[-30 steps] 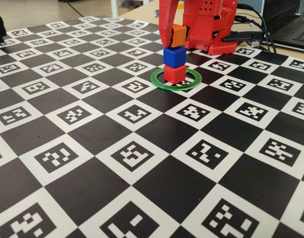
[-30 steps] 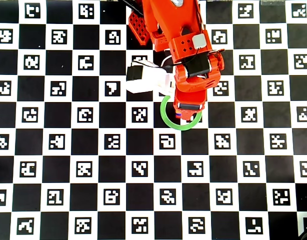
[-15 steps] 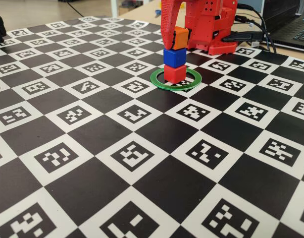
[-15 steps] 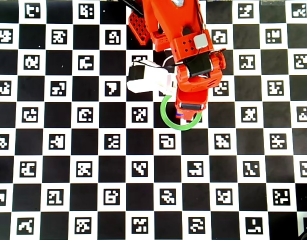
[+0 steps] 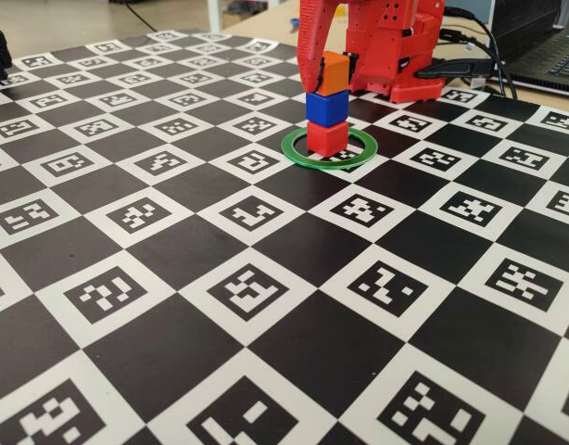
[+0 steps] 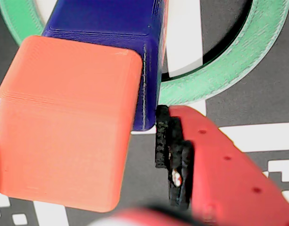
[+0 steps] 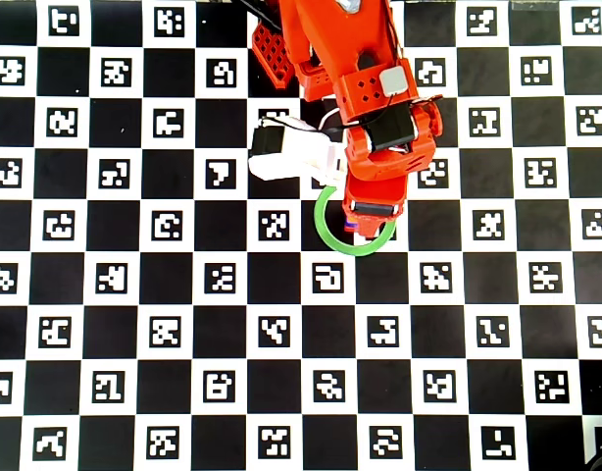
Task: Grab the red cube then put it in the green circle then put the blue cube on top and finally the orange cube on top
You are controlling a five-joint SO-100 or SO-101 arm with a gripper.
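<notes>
Overhead view — stack under arm, hidden; fingers (image 5: 329, 67) around orange cube (image 5: 334, 72) — grip unclear.

The red cube (image 5: 327, 137) sits upright on the board inside the green circle (image 5: 297, 151), a thin flat ring lying on the checkered surface. The dark-blue cube (image 5: 326, 107) rests squarely on top of the red one. The orange cube (image 5: 334, 72), slightly larger with rounded edges, sits at the top of the stack, tilted a little and shifted off the blue cube's centre.
</notes>
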